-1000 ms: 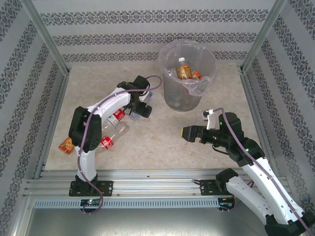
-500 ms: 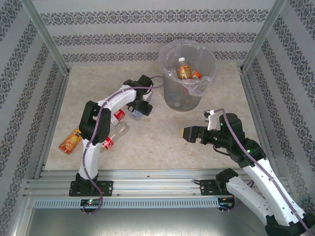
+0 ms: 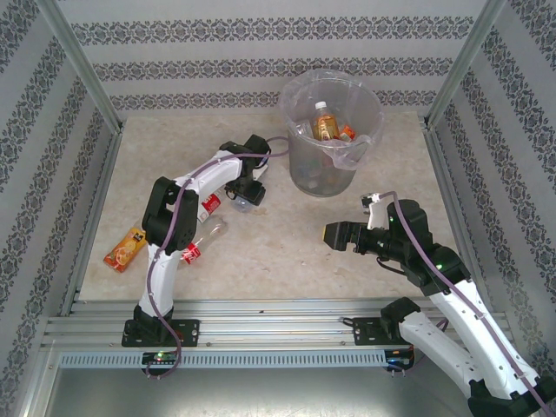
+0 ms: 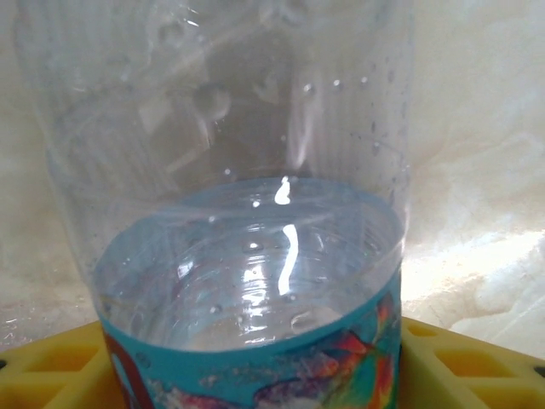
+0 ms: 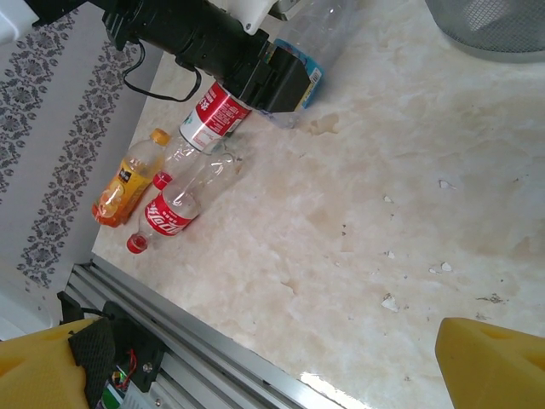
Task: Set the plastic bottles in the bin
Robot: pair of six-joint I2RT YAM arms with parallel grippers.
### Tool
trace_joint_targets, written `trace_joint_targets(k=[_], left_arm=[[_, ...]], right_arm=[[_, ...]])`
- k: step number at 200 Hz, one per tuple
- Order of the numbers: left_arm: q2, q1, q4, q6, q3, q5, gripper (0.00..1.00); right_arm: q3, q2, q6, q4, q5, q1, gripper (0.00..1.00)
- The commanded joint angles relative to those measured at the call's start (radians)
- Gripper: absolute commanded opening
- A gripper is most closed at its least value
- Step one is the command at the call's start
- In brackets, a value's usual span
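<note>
Left arm (image 3: 195, 182) has folded closer in since the earlier frame. Bin (image 3: 300, 174), at the far side, holds several bottles (image 3: 326, 123). Left gripper (image 3: 246, 193), near it, is closing on a blue-labelled bottle (image 4: 247, 281). Right gripper (image 3: 334, 234) stands wide, empty. Two red-labelled bottles (image 5: 174, 211) and an orange bottle (image 5: 128, 183) lie beside the left arm.

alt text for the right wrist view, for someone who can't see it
The left gripper is closing on a clear blue-labelled bottle at the top of the frame. Below it a red-labelled bottle, a cola bottle and an orange juice bottle lie on a marbled table. Yellow fingers of the open right gripper sit in the bottom corners.
</note>
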Motion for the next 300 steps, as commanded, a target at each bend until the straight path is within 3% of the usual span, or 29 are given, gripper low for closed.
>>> trace_joint_targets(k=[1,36,67,100,138,164,189,223,259,300], left_arm=[[-0.090,0.013,-0.009,-0.046,-0.035,0.058,0.61],[-0.269,0.011,0.088,-0.132,-0.170,0.171,0.61],[-0.467,0.008,0.238,-0.203,-0.367,0.308,0.60],[-0.662,0.000,0.393,-0.269,-0.555,0.532,0.59],[-0.854,-0.069,0.656,-0.394,-0.756,0.715,0.57],[-0.927,-0.117,0.822,-0.492,-0.847,0.782,0.57],[-0.937,-0.178,0.942,-0.564,-0.895,0.793,0.57],[-0.919,-0.277,0.993,-0.575,-0.908,0.728,0.58],[-0.923,-0.325,1.029,-0.582,-0.914,0.691,0.59],[-0.918,-0.346,1.015,-0.575,-0.916,0.660,0.61]], right_arm=[[0.017,-0.013,0.025,0.013,0.021,0.011,0.97],[-0.021,-0.021,0.093,0.065,0.063,0.009,0.96],[-0.048,0.013,0.163,0.179,-0.005,0.010,0.96],[-0.069,0.067,0.243,0.345,-0.089,0.014,0.96],[-0.050,0.151,0.276,0.441,-0.126,0.051,0.97],[-0.021,0.204,0.267,0.460,-0.109,0.082,0.98],[0.003,0.251,0.259,0.475,-0.093,0.116,0.98],[0.022,0.303,0.269,0.523,-0.078,0.138,0.98],[0.033,0.332,0.274,0.540,-0.072,0.145,0.93],[0.032,0.329,0.279,0.548,-0.066,0.146,0.78]])
